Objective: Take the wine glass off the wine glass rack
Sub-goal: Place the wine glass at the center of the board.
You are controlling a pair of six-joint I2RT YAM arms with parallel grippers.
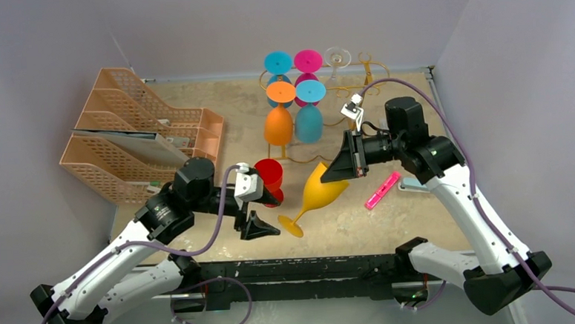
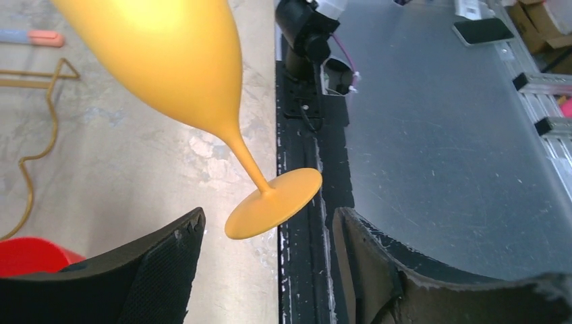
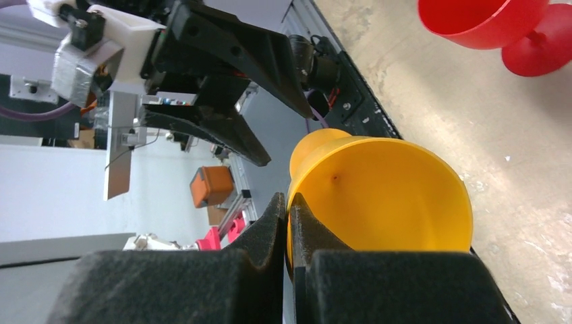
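Yellow wine glass is off the wine glass rack and hangs tilted over the near half of the table, bowl up toward the right arm and foot down toward the near edge. The foot hangs clear of the tabletop.

Nearest the bases, the left gripper has its fingers spread wide. The yellow foot sits in the gap between them, touching neither. Just beside this gripper, on its far side, is a red wine glass; I cannot tell whether it stands or lies.

Further in, the right gripper pinches the rim of the yellow bowl, one finger inside and one outside, pressed tight on the thin wall. A pink highlighter lies flat on the table below the right arm, apart from the glass.

Beyond that stands the gold wire rack. An orange glass and a teal glass hang from its front, feet uppermost. Behind them hang glasses with a blue foot and a magenta foot, then a clear glass at the right end.

Peach mesh file trays stand at the far left, well apart from the rack
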